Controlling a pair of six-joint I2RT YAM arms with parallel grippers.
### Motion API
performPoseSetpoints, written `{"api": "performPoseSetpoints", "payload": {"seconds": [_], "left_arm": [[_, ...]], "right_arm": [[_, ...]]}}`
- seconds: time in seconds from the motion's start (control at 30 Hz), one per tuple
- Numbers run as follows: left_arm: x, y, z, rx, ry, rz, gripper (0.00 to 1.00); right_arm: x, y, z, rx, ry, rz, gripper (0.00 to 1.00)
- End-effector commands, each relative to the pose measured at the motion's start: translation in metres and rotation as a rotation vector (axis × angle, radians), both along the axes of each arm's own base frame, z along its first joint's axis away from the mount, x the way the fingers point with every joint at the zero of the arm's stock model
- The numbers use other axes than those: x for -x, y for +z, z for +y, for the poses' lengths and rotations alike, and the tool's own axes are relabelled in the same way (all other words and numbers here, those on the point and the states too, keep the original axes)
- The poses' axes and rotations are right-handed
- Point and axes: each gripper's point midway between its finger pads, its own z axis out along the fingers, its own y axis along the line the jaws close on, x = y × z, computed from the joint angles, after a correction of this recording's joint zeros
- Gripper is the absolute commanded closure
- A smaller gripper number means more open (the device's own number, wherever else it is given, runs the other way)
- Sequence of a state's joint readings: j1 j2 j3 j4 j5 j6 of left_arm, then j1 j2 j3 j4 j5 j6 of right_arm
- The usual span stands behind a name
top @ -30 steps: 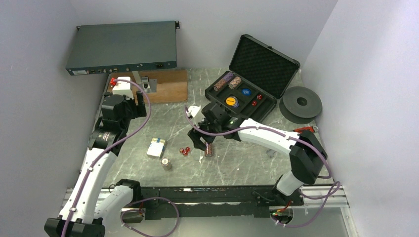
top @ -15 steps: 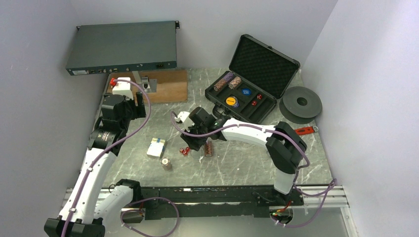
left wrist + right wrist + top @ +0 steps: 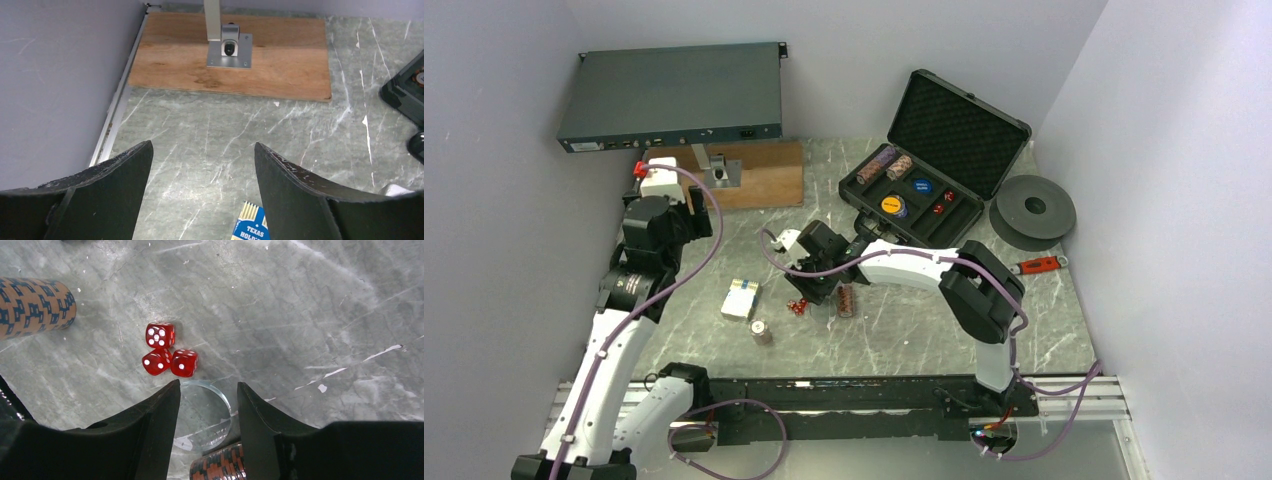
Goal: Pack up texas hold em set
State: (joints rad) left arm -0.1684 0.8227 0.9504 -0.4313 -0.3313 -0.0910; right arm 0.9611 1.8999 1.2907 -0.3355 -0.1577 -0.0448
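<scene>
The black case [image 3: 964, 215] lies open at the back right, with chip rolls [image 3: 886, 163], round buttons and red dice in its tray. On the table lie a card deck [image 3: 741, 298], an orange-and-blue chip roll [image 3: 761, 330], three red dice [image 3: 799, 306] and a red-and-black chip roll [image 3: 845, 300]. My right gripper [image 3: 817, 287] is open and low beside the dice. In the right wrist view its fingers [image 3: 208, 385] straddle a clear round disc [image 3: 207, 410], with the dice [image 3: 165, 352] just ahead and the red-and-black roll [image 3: 220, 467] near the finger bases. My left gripper [image 3: 692, 222] is open, empty and raised; the deck [image 3: 250, 227] shows below it.
A grey rack unit [image 3: 674, 95] stands at the back left. A wooden board with a metal bracket [image 3: 749, 172] lies in front of it and also shows in the left wrist view [image 3: 230, 52]. A dark disc [image 3: 1034, 208] and a red-handled tool [image 3: 1039, 265] lie at the right. Walls enclose three sides.
My right gripper has moved down and slightly left to beside the dice, with its arm folding in. My left arm has shifted slightly to the left.
</scene>
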Motion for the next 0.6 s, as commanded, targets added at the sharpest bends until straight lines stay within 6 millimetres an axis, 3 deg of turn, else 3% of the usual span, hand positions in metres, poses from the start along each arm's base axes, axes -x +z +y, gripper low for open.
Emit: {"api": "performPoseSetpoints", "payload": {"seconds": [0.0, 0.57], "left_arm": [[0.006, 0.027, 0.011, 0.014, 0.066, -0.090, 0.19], [0.007, 0.028, 0.011, 0.015, 0.068, -0.092, 0.18]], "right_arm": [[-0.007, 0.014, 0.019, -0.056, -0.001, -0.031, 0.52], [0.000, -0.002, 0.030, -0.043, 0.004, 0.003, 0.54]]}}
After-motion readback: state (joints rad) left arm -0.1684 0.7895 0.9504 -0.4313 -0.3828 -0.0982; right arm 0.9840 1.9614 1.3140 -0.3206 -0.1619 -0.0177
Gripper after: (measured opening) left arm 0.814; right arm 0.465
